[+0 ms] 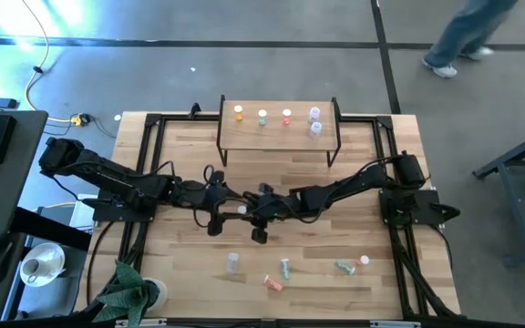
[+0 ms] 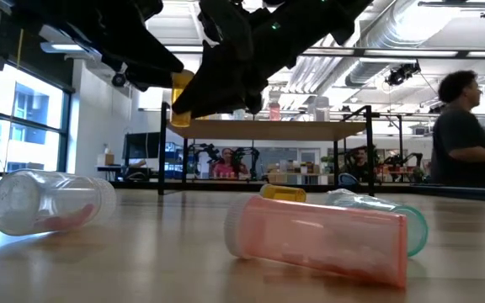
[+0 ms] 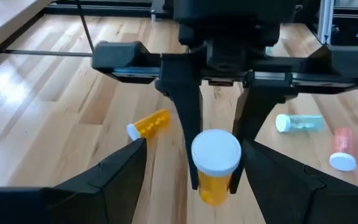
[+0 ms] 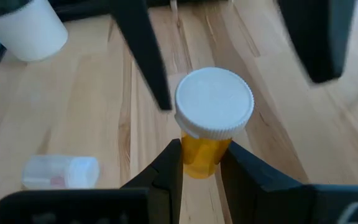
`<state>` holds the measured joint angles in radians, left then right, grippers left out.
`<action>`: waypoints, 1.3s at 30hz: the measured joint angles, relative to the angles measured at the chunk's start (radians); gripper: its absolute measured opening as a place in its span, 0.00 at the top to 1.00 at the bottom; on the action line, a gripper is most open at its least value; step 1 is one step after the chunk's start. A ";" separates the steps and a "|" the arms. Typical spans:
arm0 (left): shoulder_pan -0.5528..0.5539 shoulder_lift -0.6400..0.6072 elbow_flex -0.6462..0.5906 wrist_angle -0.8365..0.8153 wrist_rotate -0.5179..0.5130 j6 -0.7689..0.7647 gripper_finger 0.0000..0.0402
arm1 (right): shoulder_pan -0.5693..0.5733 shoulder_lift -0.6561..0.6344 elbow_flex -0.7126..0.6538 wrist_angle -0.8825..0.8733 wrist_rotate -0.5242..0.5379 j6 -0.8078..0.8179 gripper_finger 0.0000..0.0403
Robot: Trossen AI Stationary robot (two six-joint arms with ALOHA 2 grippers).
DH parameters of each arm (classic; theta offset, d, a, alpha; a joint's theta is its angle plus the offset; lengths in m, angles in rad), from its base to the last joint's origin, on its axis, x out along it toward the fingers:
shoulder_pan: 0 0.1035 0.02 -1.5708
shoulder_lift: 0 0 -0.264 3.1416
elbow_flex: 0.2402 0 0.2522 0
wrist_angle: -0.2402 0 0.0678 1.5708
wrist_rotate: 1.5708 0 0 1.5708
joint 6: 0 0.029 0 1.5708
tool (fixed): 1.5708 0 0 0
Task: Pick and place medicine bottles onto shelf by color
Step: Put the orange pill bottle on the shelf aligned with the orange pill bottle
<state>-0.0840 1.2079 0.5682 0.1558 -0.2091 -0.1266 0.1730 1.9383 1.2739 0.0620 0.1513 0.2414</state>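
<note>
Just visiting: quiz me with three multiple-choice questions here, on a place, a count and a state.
1. Where is the held orange bottle? A on the shelf B above the table's middle C on the floor
2. How many bottles stand on the shelf? A two B five C nine
3. The right arm's fingers are: A open, empty B shut on the orange bottle C shut on a green bottle
B: it hangs mid-table. B: the high view shows five. B: they pinch it below its white cap.
</note>
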 joint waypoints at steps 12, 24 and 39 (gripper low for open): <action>0.001 0.000 0.000 0.004 0.054 -0.024 0.41 | 0.000 0.000 0.000 0.025 0.016 -0.024 0.82; 0.001 0.000 0.000 0.001 0.055 -0.027 0.58 | -0.001 0.000 0.000 0.032 0.018 -0.026 0.82; 0.001 0.000 0.000 0.000 0.051 -0.027 0.70 | -0.003 -0.001 0.000 0.032 0.020 -0.041 0.82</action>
<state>-0.0834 1.2083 0.5682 0.1558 -0.1581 -0.1535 0.1699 1.9377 1.2739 0.0944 0.1711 0.2005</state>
